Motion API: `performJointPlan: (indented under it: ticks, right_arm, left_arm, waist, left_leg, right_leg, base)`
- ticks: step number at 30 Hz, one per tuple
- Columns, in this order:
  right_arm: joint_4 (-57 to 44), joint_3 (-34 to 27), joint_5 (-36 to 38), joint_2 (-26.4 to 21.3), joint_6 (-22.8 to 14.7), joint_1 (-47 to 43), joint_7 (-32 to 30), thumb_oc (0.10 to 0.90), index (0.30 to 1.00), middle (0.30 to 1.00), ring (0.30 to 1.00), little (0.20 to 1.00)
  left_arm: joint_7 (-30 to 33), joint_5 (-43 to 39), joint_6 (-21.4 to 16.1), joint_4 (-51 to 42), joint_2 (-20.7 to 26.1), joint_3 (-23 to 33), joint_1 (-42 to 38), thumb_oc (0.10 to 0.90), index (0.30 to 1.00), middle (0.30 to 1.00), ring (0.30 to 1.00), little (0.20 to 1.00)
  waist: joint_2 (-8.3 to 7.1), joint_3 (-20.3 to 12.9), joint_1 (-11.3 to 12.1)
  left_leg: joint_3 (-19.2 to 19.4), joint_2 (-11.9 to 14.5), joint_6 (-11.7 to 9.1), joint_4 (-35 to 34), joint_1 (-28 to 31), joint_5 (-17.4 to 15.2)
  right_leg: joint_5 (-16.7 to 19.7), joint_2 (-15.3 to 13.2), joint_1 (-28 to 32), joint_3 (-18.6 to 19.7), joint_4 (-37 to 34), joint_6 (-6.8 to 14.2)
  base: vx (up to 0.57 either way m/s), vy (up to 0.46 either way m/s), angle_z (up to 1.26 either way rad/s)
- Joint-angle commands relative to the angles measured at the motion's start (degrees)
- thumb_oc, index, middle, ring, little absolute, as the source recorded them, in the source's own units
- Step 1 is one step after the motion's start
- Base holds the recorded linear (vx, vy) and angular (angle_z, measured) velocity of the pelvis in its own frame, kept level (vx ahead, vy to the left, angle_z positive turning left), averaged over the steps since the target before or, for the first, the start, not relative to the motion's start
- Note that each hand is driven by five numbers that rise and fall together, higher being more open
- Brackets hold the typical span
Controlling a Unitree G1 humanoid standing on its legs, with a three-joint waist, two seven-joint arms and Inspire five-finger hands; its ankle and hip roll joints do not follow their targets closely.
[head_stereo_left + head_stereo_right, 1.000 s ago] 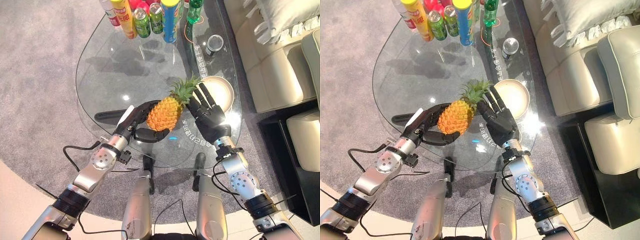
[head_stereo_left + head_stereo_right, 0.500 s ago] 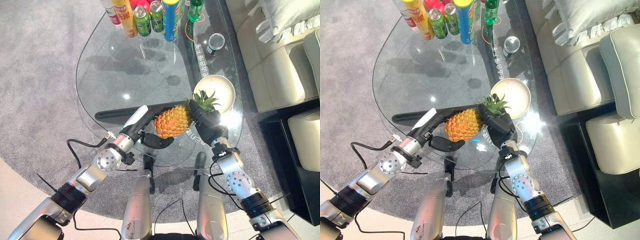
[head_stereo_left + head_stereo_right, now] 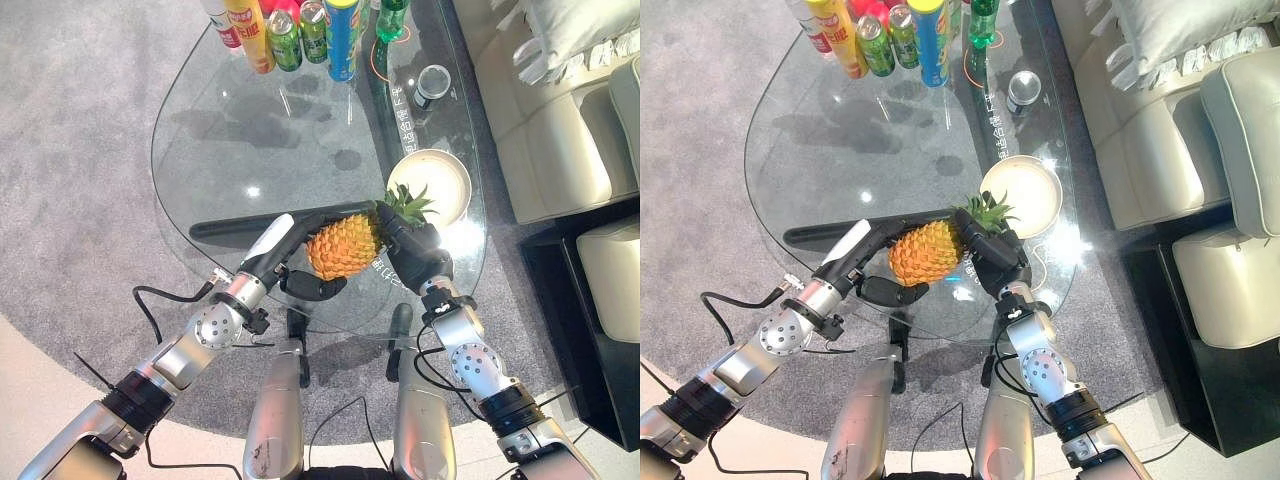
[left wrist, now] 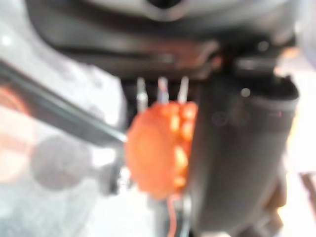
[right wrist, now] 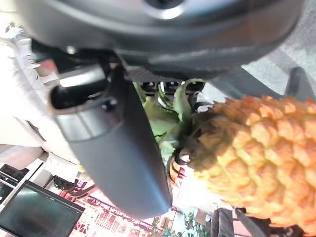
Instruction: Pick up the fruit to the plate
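Lying on its side between the two, pineapple (image 3: 345,246), long axis 8-to-2, crown towards the plate (image 3: 432,186) just beyond at 2 o'clock on the table (image 3: 240,150). Left robot hand (image 3: 290,262) curled round the base, right robot hand (image 3: 408,250) still open round the crown end and nearer the plate, so probably a short carry towards 2.

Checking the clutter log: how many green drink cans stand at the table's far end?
2. Both green cans stand side by side at the far end, between the yellow bottle and the blue-and-yellow tube. Others may be hidden.
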Motion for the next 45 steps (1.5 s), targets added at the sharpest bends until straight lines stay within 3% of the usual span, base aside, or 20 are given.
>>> performJointPlan:
  ticks: [1,14,23,24,25,26,45]
  right_arm:
    - [-8.8,1.8,0.7,2.7,-2.0,-6.8,7.7,0.1,0.3,0.3,0.3,0.2]
    - [-10.2,1.4,0.1,2.7,-3.2,-6.9,8.3,0.1,0.3,0.3,0.3,0.2]
    - [-9.6,1.0,-0.2,3.1,-4.0,-7.1,8.2,0.1,0.3,0.3,0.3,0.2]
    - [-9.5,0.9,-0.2,3.0,-4.0,-7.2,8.2,0.1,0.3,0.3,0.3,0.2]
    - [-9.4,0.8,-0.2,3.0,-4.0,-7.2,8.1,0.1,0.3,0.3,0.3,0.2]
    - [-9.4,0.6,-0.4,3.1,-4.1,-7.2,8.0,0.1,0.3,0.3,0.3,0.2]
    - [-9.7,-1.0,-1.7,3.2,-4.6,-6.0,7.6,0.1,0.3,0.3,0.3,0.2]
  left_arm:
    - [-2.5,-0.2,-9.3,-15.5,-3.4,-1.9,-3.5,0.1,0.3,0.3,0.3,0.2]
    - [-2.6,-1.9,-8.2,-14.8,-3.7,-1.7,-3.1,0.1,0.3,0.3,0.3,0.2]
    - [-1.5,-3.3,-4.1,-12.8,-5.1,-1.4,-3.0,0.105,0.305,0.305,0.305,0.205]
    - [-1.5,-3.4,-3.8,-12.6,-5.1,-1.3,-3.0,0.292,0.465,0.465,0.465,0.392]
    - [-1.4,-3.6,-3.3,-12.4,-5.2,-1.2,-3.0,0.399,0.556,0.556,0.556,0.499]
    - [-1.7,-3.6,-2.4,-12.2,-5.3,-1.0,-2.7,0.8,0.9,0.9,0.9,0.9]
    - [-1.4,-3.7,-0.3,-10.8,-6.5,0.9,-0.9,0.8,0.9,0.9,0.9,0.9]
  waist:
    - [1.59,-1.5,-1.1]
    - [1.64,-1.5,-1.2]
    - [1.44,-1.5,-1.3]
    - [1.44,-1.5,-1.3]
    - [1.45,-1.5,-1.3]
    - [1.47,-1.5,-1.3]
    - [1.33,-1.5,-1.4]
  left_leg:
    - [1.3,-8.2,5.1,4.3,-2.5,-3.4]
    - [1.4,-8.3,5.2,4.3,-2.4,-3.4]
    - [1.4,-8.2,5.1,3.8,-2.1,-3.2]
    - [1.4,-8.3,5.1,3.8,-2.0,-3.2]
    - [1.4,-8.3,5.1,3.7,-1.9,-3.2]
    - [1.5,-8.2,5.1,3.7,-1.9,-3.2]
    - [1.8,-7.9,4.9,3.4,-1.1,-3.1]
  right_leg:
    - [2.1,4.8,1.8,-3.9,-3.7,-1.3]
    - [2.3,4.8,2.0,-3.9,-3.9,-1.2]
    - [2.3,4.9,2.3,-4.2,-4.3,-1.3]
    - [2.3,4.9,2.4,-4.2,-4.3,-1.3]
    - [2.3,4.9,2.4,-4.3,-4.3,-1.3]
    - [2.3,4.9,2.5,-4.3,-4.3,-1.3]
    - [2.1,5.1,3.2,-4.7,-4.5,-1.7]
  base:
    - [0.0,0.0,0.0]
    - [0.0,0.0,0.0]
    - [0.0,0.0,0.0]
    - [0.0,0.0,0.0]
    - [0.0,0.0,0.0]
    - [0.0,0.0,0.0]
    - [0.0,0.0,0.0]
